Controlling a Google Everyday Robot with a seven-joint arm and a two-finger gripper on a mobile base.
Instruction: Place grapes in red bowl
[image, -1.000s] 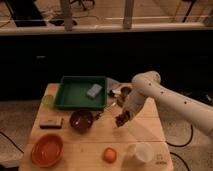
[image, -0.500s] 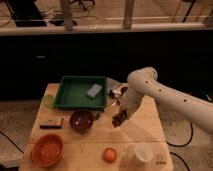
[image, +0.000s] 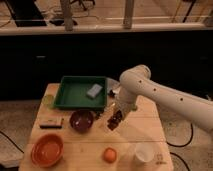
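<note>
My gripper (image: 115, 119) hangs from the white arm (image: 150, 92) above the middle of the wooden table (image: 145, 130). It is shut on the grapes (image: 116, 121), a small dark lumpy bunch held well above the tabletop. A dark maroon-red bowl (image: 81, 120) stands just left of the gripper, a short gap away. An orange-red bowl (image: 47, 150) sits at the front left corner, well away from the gripper. Both bowls look empty.
A green tray (image: 75, 94) holding a grey-blue sponge (image: 93, 90) stands at the back. A round orange fruit (image: 109, 154) and a white cup (image: 143, 154) sit near the front edge. A flat brown bar (image: 51, 123) lies left of the maroon bowl.
The arm has swung slightly left, carrying the grapes a little closer to the dark maroon-red bowl. Nothing else has moved.
</note>
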